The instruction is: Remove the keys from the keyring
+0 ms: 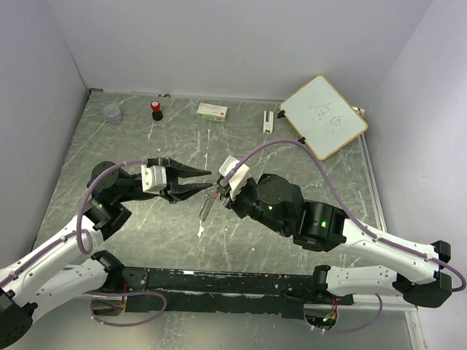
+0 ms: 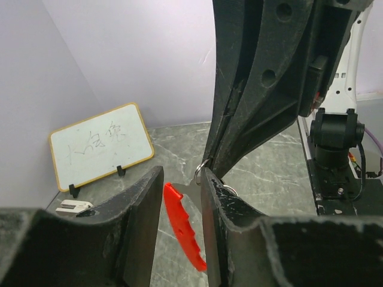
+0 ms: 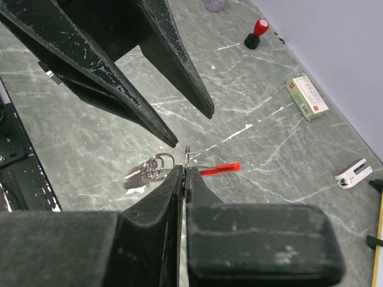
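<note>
The right pincer [image 3: 184, 172] is pressed shut on the keyring [image 3: 187, 154], a thin wire ring seen edge-on between its tips. Just beside those tips, on the side toward the desk's front edge, the keys [image 3: 139, 174] hang from further linked rings. They are a short fanned bunch of thin silver-grey metal with jagged edges. Whether their ends touch the desk [image 1: 136, 240] cannot be told. On the other side of the tips a red plastic strip [image 3: 219, 168] with a toothed edge sticks out from the ring.

The left pincer [image 1: 210, 179] stands partly open, holding nothing. Its tips are close to the right pincer's, and in its own wrist view the red strip lies in the gap between its fingers [image 2: 143, 227].

Far beyond the right pincer, at the desk's back edge, a wood-framed whiteboard [image 1: 323, 115] stands propped. It carries faint handwritten strokes that cannot be read. Left of it along the same edge are a small white clip-like piece [image 1: 268, 120] and a flat white box [image 1: 212, 110], closed, with red and green print too small to read. Beyond the left pincer stand a black stamp [image 1: 156, 110] with a red handle and a clear cup [image 1: 112, 114]; its contents cannot be made out.
</note>
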{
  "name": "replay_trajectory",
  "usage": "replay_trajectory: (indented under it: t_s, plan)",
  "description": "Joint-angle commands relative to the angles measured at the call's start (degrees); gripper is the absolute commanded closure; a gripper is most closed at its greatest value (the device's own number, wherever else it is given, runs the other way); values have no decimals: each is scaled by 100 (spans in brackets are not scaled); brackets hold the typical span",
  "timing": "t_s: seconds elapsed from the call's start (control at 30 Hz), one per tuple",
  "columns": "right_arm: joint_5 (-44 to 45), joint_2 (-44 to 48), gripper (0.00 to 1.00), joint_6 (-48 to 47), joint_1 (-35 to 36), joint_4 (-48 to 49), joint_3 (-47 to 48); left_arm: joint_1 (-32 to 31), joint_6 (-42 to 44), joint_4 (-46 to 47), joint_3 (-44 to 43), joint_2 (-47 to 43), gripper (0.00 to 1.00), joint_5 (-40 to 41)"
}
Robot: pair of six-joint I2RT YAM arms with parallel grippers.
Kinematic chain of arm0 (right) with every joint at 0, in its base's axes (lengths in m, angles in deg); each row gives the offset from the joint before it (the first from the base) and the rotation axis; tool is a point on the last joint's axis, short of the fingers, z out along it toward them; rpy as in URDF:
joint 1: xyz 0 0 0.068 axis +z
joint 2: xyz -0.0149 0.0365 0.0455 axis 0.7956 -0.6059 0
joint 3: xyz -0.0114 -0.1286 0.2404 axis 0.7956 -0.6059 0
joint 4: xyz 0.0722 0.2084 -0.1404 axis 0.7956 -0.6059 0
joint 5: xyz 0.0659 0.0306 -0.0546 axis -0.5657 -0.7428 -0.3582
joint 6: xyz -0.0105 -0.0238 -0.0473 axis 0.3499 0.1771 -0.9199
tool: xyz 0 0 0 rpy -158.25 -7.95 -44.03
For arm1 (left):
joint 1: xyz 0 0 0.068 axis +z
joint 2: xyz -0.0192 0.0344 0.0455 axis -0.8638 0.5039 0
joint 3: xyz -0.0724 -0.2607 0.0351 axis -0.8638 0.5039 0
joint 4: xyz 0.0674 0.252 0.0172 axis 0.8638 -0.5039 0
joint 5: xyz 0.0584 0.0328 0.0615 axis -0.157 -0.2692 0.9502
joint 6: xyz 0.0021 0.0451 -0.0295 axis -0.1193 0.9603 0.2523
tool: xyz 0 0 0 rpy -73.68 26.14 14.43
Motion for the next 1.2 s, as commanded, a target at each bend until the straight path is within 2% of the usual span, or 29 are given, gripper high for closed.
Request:
replay_trajectory:
  t_s: [0.0,0.47,0.87,1.17]
  plan:
    - [-41,16,100,8,11,244,29,-43,-97,304,128,-24,57,-315]
    - [-188,-95,100,21,9,275,68,-53,-215,548,184,159,54,-384]
    - [-311,-108,100,41,13,247,92,-56,-115,472,163,149,74,-179]
    - [-366,-76,100,41,19,232,112,-68,-3,288,149,213,74,-158]
